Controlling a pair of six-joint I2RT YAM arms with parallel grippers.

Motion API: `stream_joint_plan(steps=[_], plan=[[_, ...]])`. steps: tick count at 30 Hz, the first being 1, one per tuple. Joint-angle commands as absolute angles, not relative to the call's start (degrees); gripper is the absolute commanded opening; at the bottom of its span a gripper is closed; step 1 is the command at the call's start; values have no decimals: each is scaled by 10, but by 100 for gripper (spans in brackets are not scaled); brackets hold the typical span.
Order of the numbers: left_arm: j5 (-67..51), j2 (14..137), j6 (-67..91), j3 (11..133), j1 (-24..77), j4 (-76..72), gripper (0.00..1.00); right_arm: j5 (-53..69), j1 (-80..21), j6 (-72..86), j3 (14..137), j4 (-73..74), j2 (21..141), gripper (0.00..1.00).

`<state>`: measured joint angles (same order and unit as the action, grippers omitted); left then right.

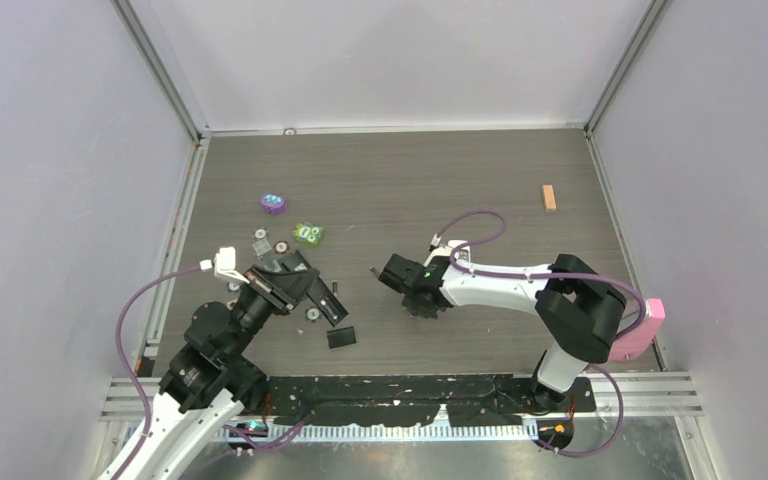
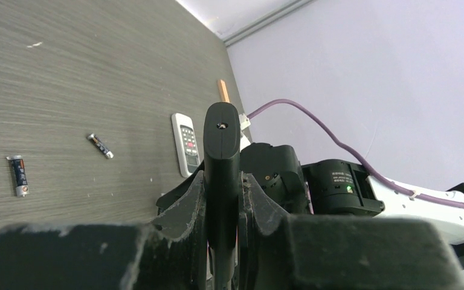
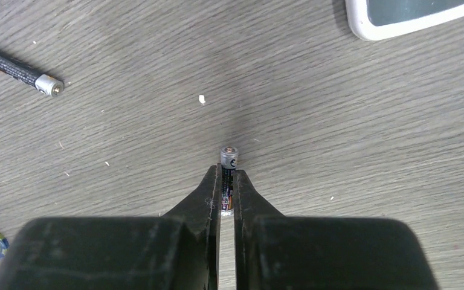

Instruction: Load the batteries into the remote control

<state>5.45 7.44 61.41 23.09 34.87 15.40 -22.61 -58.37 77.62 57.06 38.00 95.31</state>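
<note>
Right gripper [image 3: 228, 182]: empty, just over battery [image 3: 229, 157] | left gripper [image 2: 223, 182]: clamped on black remote [image 2: 222, 130]

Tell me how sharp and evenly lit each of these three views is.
Top external: soft even light, sharp throughout, walls splay outward from the wide lens. Left wrist: the black remote is crisp, the left gripper holding it dark and soft. Right wrist: the battery under the right gripper is sharp, with a dim shadow on the table beyond it.
</note>
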Motion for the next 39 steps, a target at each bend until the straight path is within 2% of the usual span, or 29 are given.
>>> stream_joint_plan(steps=[1, 5, 10, 12, 16, 20, 23, 27, 32, 39], plan=[[14, 105, 620, 225, 349, 86, 0, -245, -584, 825, 586, 386, 966, 15], [5, 117, 626, 218, 348, 72, 0, -242, -583, 818, 597, 392, 973, 29], [3, 127, 625, 217, 348, 67, 0, -241, -579, 723, 625, 385, 947, 56], [3, 133, 624, 221, 348, 71, 0, -246, -577, 675, 638, 390, 933, 61], [-14, 151, 612, 238, 348, 89, 0, -229, -562, 507, 640, 361, 898, 60], [-17, 162, 599, 257, 344, 112, 0, -81, -525, 239, 655, 336, 884, 48], [12, 153, 571, 285, 332, 160, 0, 10, -507, 55, 698, 385, 887, 48], [18, 155, 554, 312, 314, 189, 0, 34, -505, -117, 704, 386, 878, 54], [20, 158, 568, 324, 305, 199, 0, 82, -506, -329, 633, 343, 863, 60], [23, 150, 571, 350, 296, 210, 0, 119, -508, -463, 566, 276, 849, 65]])
